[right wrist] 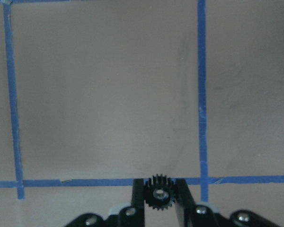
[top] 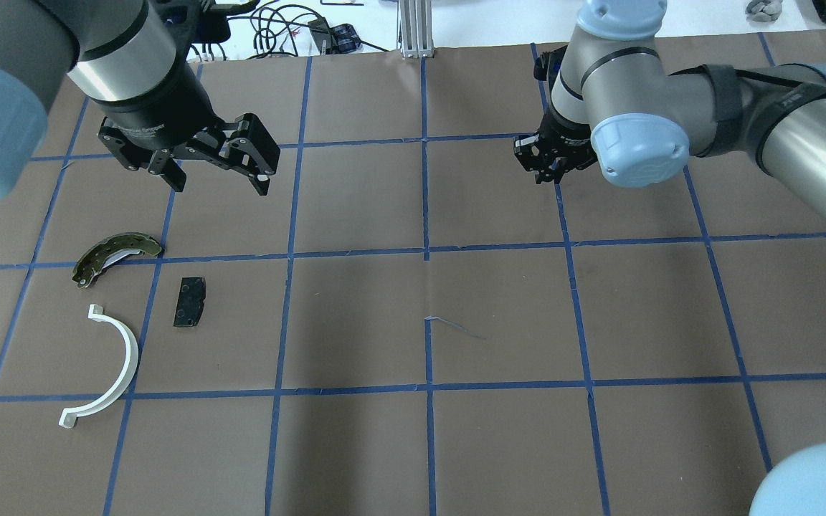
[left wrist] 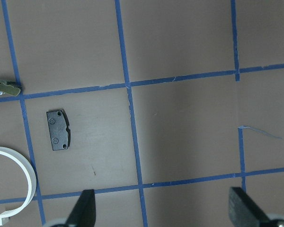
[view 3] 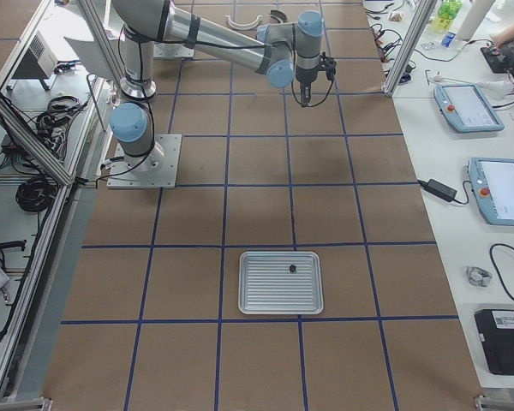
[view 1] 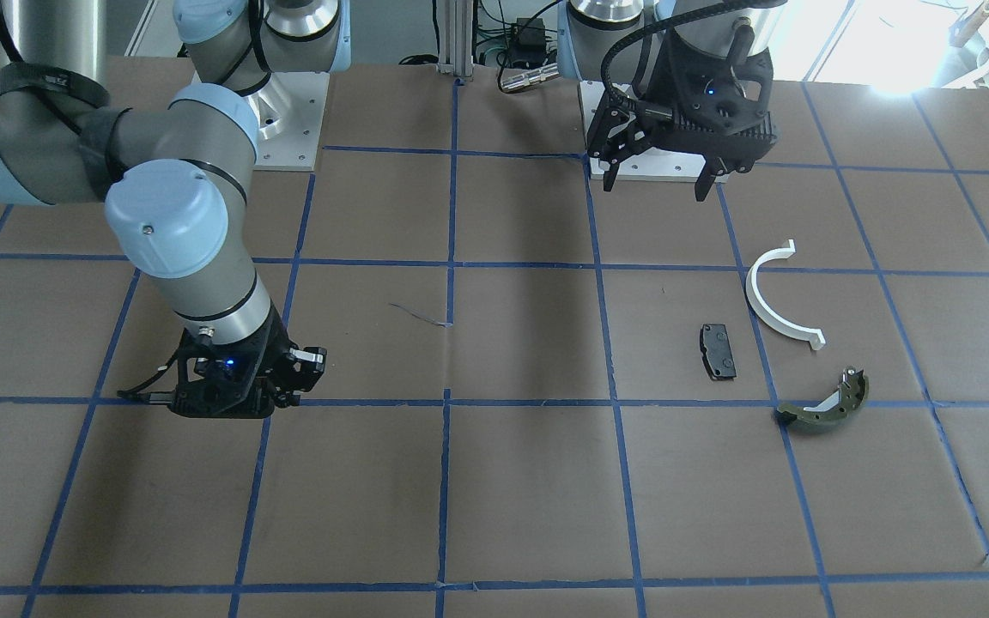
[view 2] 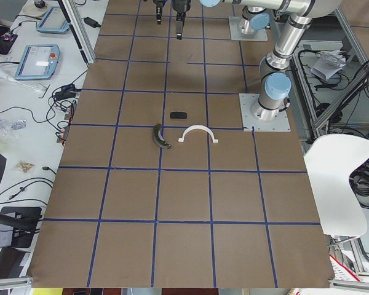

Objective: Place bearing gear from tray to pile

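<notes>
My right gripper (right wrist: 158, 189) is shut on a small black toothed bearing gear (right wrist: 158, 194) and holds it over bare table at the right (top: 548, 174). The pile lies at the left: an olive-green brake shoe (top: 115, 252), a black pad (top: 190, 302) and a white half-ring (top: 115, 369). My left gripper (top: 219, 185) is open and empty above the table, just beyond the pile. The left wrist view shows the pad (left wrist: 58, 130), the half-ring (left wrist: 26, 172) and the shoe's tip (left wrist: 4, 87). The grey ribbed tray (view 3: 281, 304) lies far off to the robot's right.
A small dark part (view 3: 292, 269) lies in the tray. Blue tape lines grid the brown table. The robot bases (view 1: 288, 120) stand at the table's back edge. Cables and tablets (view 3: 501, 188) lie on the side bench beyond the table.
</notes>
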### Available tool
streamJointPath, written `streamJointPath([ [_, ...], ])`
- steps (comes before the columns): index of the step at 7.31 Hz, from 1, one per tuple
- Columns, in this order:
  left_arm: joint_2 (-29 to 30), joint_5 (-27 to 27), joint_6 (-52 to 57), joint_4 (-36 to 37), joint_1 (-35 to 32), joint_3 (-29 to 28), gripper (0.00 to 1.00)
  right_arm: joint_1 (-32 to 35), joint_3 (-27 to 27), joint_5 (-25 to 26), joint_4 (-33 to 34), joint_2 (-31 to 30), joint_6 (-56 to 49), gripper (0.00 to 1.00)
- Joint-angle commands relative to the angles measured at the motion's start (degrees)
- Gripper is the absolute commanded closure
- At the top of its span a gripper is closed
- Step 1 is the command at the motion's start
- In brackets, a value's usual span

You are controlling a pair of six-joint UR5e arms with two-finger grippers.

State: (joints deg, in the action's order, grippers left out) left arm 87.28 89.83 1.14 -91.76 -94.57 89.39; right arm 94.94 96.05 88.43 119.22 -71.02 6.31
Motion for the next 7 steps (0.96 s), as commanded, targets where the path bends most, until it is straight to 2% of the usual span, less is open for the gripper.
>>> streamJointPath([
  [1,0.0,0.0,0.0,0.0,0.0,0.0,0.00,4.8,-0.1,0.1,0.7,2.6,5.9,0.99],
  [2,0.0,0.0,0.0,0.0,0.0,0.0,0.00,6.3,-0.1,-0.1,3.7,3.7,9.1,0.96],
  [4,0.0,0.0,0.0,0.0,0.0,0.0,0.00,14.1,0.0,-0.1,6.5,6.4,14.1,0.91],
  [6,0.0,0.1,0.0,0.0,0.0,0.0,0.00,16.8,0.5,-0.1,6.5,6.6,15.7,0.84],
  [7,0.0,0.1,0.0,0.0,0.0,0.0,0.00,17.0,1.6,-0.1,9.2,6.9,15.8,0.82],
])
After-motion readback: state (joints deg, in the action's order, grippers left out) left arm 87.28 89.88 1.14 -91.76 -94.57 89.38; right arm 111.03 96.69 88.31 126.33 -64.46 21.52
